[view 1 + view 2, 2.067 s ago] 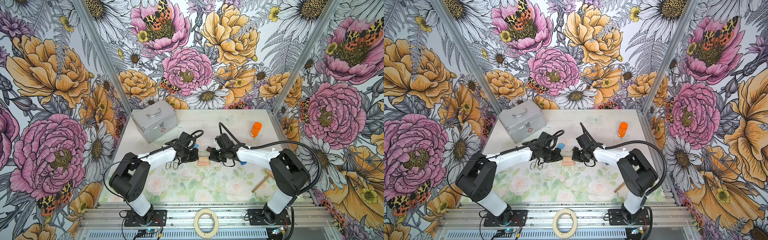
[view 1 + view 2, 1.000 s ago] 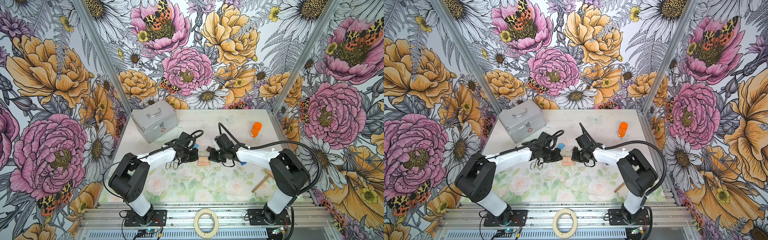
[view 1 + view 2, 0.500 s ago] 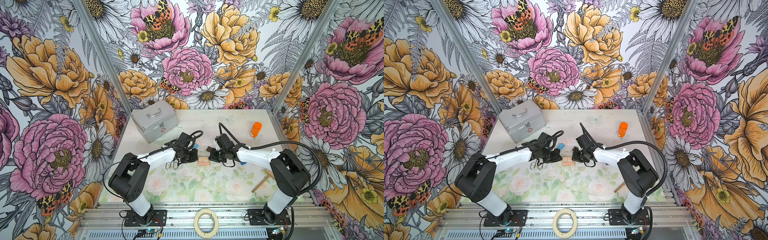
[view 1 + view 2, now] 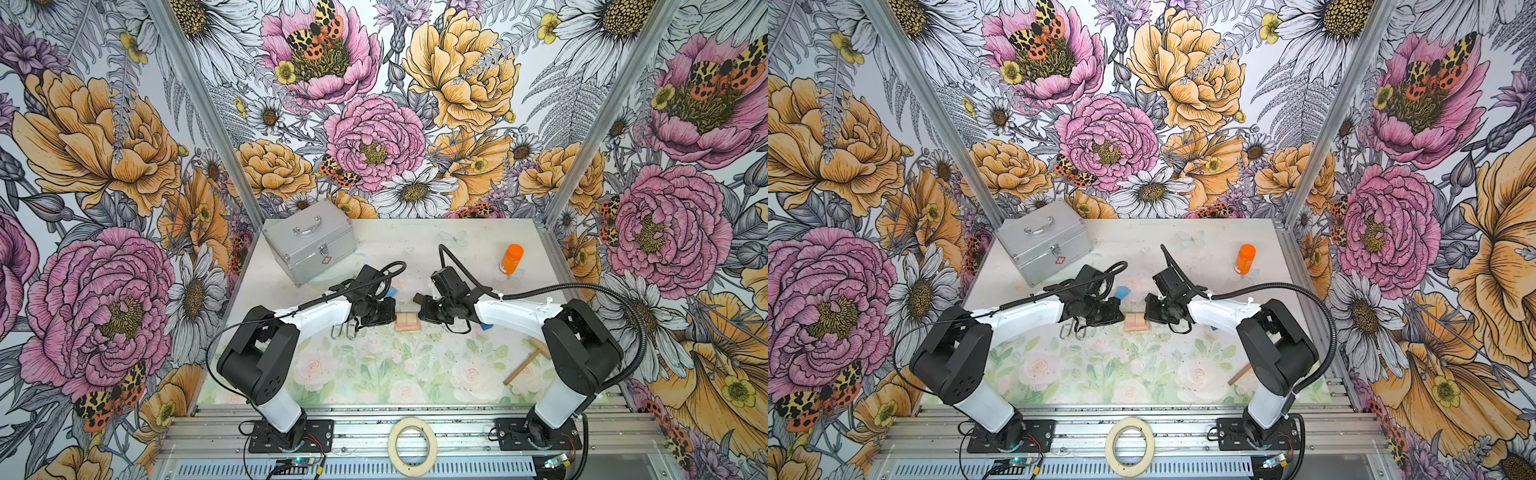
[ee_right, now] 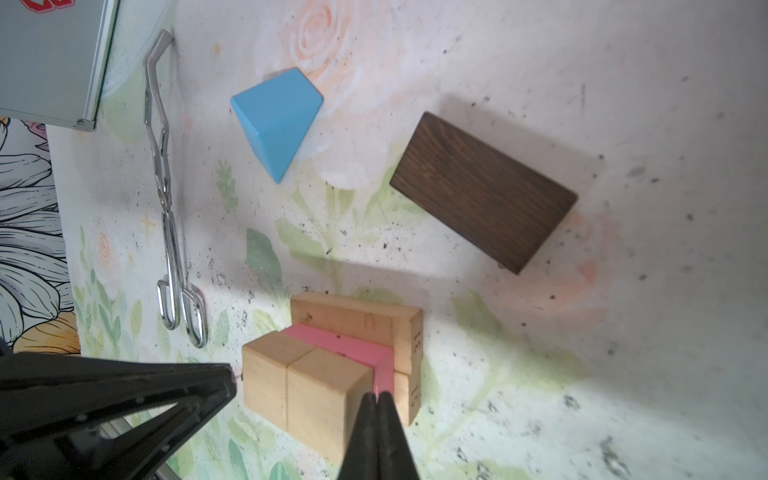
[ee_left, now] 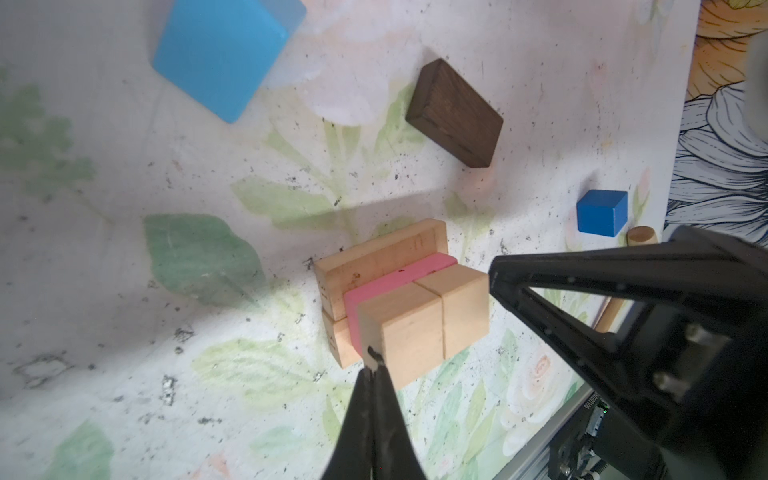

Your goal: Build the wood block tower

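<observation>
Pinched shut, holding nothing: left gripper [image 6: 373, 368] and right gripper [image 5: 379, 401], tips right up against opposite ends of the wood block tower [image 4: 407, 322] mid-table. Might shove the top tan cubes [image 6: 422, 320] off the pink bar [image 6: 399, 280] by pushing too hard. Close by, loose: dark brown bar [image 6: 455, 114], blue cube [image 6: 601, 212], tongs [image 5: 166, 199]. Not blocked by anything.

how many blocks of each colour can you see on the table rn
tan blocks: 4
pink bar: 1
dark brown bar: 1
light blue block: 1
dark blue cube: 1
total: 8 blocks in view
</observation>
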### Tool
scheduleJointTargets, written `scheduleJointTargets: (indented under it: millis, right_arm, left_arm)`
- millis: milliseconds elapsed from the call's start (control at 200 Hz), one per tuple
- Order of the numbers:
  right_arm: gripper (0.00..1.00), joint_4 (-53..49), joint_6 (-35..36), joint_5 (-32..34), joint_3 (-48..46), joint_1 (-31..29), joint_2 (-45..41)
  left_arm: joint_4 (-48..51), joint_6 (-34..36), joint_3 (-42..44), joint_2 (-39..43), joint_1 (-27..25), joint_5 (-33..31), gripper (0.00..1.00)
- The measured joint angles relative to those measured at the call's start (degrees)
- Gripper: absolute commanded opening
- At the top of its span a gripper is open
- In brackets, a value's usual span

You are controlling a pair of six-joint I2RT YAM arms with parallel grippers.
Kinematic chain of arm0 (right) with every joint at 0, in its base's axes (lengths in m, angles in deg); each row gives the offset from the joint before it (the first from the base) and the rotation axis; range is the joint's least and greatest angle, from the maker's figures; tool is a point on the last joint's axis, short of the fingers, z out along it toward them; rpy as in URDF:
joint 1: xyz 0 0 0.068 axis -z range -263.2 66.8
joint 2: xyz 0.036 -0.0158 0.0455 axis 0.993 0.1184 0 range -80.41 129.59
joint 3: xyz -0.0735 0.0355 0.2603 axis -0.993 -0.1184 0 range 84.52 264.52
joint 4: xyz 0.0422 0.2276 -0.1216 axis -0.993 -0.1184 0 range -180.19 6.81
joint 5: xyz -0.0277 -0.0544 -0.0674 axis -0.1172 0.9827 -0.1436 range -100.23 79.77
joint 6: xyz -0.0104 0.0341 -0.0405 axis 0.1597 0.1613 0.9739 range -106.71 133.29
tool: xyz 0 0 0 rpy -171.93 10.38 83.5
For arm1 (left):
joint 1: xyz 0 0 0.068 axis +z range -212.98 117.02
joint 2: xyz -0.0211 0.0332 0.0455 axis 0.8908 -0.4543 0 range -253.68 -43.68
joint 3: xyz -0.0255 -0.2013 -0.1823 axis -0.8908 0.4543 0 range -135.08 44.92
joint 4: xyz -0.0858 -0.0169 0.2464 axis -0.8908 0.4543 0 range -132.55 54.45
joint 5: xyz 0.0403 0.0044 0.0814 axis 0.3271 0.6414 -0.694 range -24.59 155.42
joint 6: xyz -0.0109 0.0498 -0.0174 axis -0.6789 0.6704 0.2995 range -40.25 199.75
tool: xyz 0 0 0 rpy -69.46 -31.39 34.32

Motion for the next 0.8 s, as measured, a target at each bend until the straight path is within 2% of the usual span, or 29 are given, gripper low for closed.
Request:
scheduleJointTargets:
  millis: [801]
  right_arm:
    - [0.0,0.2,0.0,0.0,1.1,0.0,0.3]
  left_arm:
    - [0.0,0.0,-0.1,-1.5,-0.5,0.0,0.0]
